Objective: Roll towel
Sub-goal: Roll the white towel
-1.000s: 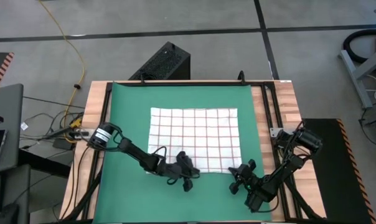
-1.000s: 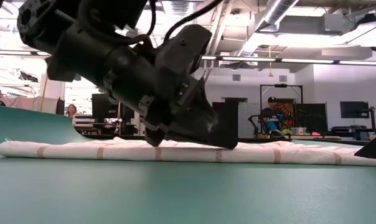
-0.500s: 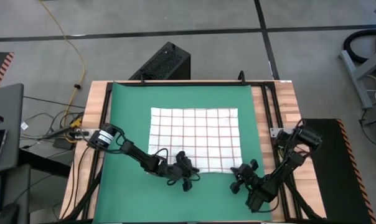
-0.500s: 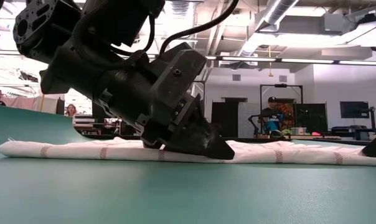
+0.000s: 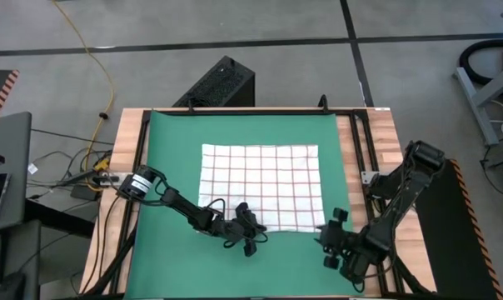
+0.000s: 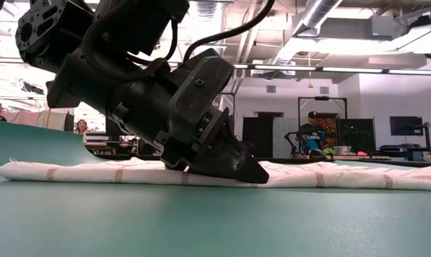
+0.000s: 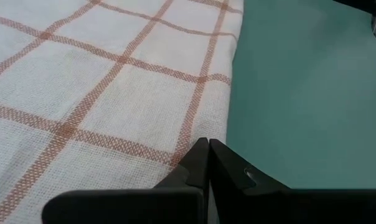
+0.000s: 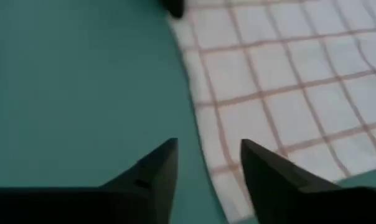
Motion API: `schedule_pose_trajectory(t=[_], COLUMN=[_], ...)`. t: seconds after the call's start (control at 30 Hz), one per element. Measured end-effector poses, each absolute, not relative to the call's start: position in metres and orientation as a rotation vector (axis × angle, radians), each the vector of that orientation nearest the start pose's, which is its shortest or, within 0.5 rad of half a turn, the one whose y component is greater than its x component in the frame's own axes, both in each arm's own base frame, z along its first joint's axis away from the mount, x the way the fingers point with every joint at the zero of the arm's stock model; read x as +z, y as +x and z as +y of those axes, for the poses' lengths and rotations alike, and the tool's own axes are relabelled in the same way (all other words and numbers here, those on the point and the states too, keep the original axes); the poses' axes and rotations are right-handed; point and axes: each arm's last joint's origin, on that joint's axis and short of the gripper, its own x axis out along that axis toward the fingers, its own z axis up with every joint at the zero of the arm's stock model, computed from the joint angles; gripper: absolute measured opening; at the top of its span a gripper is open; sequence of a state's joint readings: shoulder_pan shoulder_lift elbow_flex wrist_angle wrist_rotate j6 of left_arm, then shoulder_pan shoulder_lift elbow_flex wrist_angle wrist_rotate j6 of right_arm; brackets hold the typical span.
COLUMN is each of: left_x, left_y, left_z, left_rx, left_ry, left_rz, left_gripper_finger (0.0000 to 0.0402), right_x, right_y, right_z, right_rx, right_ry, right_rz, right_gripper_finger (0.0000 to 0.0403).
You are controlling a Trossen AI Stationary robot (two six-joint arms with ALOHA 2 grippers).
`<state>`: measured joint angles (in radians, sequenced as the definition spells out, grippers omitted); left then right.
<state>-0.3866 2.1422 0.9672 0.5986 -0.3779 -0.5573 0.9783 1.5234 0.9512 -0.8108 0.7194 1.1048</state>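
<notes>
The white towel (image 5: pixel 260 183) with thin red-brown grid lines lies flat on the green mat (image 5: pixel 168 167). Its near edge is rolled into a low band (image 6: pixel 94 171). My left gripper (image 5: pixel 250 233) is shut, with its tips down on that band a little left of the middle (image 7: pixel 208 144). My right gripper (image 5: pixel 331 239) hangs open above the mat by the towel's near right corner. In the right wrist view its fingers (image 8: pixel 206 149) stand apart over the towel's edge (image 8: pixel 200 118) and touch nothing. My left gripper presses its shut fingertips (image 6: pixel 258 173) on top of the towel's rolled near edge (image 7: pixel 175 134). It comes slanting down from the table's near left side. No cloth shows between the fingers. The roll lies on the mat under them.
The mat covers most of the wooden table (image 5: pixel 385 133), and a black frame rail (image 5: pixel 356 142) runs along its right side. A black box (image 5: pixel 222 83) sits on the floor past the far edge. A seated person (image 6: pixel 312 135) shows in the room behind.
My right gripper has risen from the mat at the towel's near right corner and has rolled about its own axis; it has left the low view. My left gripper has tipped a little lower onto the roll. The towel has kept its place.
</notes>
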Motion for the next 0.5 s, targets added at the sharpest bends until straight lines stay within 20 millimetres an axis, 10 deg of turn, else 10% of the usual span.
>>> schedule_pose_trajectory(t=[0.23,0.5], left_x=[0.070,0.070], left_y=[0.367,0.367], left_z=[-0.138,-0.138], left_rx=[0.137,0.137], left_ry=[-0.325,-0.317], left_rz=[0.521,0.522], left_gripper_finger=[0.0000,0.0000], right_x=[0.183,0.152], right_y=[0.160,0.149], right_z=[0.197,0.196], right_rx=[-0.415,-0.587], right_ry=[-0.047,0.167], right_rz=[0.876,0.811], right_gripper_finger=[0.0245,0.0087])
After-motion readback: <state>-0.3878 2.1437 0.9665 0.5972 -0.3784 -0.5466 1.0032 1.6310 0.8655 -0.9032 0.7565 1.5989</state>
